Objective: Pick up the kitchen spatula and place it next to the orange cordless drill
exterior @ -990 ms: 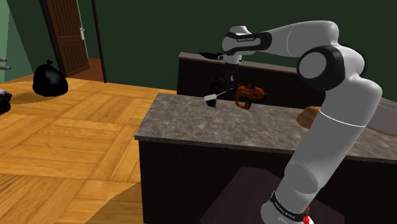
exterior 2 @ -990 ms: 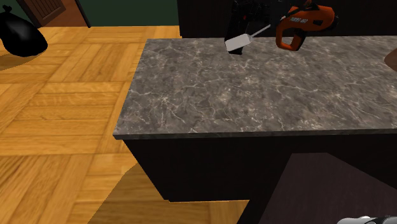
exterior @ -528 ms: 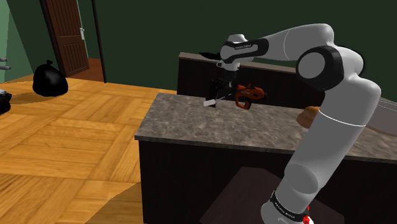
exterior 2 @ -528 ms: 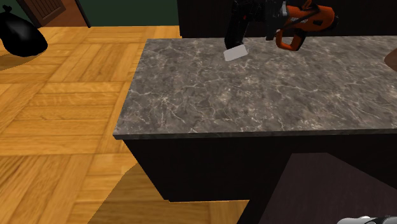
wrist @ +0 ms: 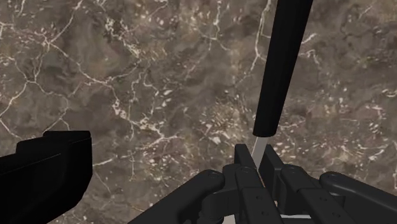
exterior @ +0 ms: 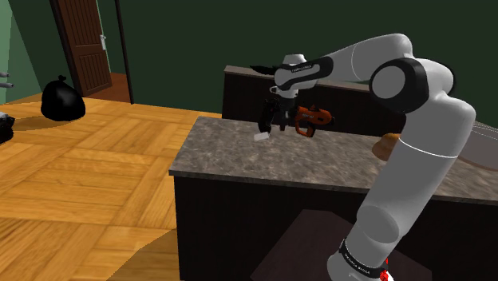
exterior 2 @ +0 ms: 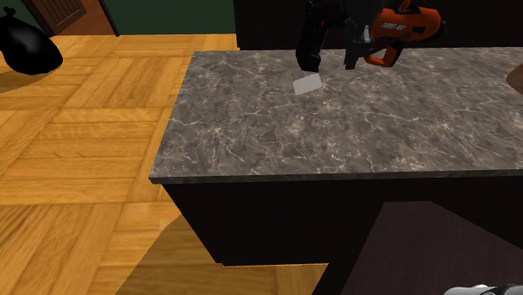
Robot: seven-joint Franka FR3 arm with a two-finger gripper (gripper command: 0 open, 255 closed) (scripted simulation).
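Observation:
The kitchen spatula has a white blade [exterior: 262,136] [exterior 2: 308,83], a thin metal shaft and a black handle [wrist: 280,70]. My gripper [exterior: 270,124] [exterior 2: 312,65] [wrist: 256,159] is shut on the shaft, just behind the handle's end. The blade hangs low over the dark marble counter [exterior: 239,156] [exterior 2: 335,126], near its far edge. The orange cordless drill [exterior: 311,120] [exterior 2: 404,27] lies on the counter close beside the gripper, on the shoulder view's right.
A black shape [wrist: 44,168] sits beside the fingers in the wrist view. A brown object [exterior: 387,142] rests at the counter's right. A dark cabinet [exterior: 243,92] stands behind the counter. On the wooden floor lies a black bag [exterior: 62,100], near a door [exterior: 84,44].
The spatula's blade has come down with the gripper to hang near the counter, moving toward the second exterior view's bottom. The gripper has shifted slightly to the shoulder view's left.

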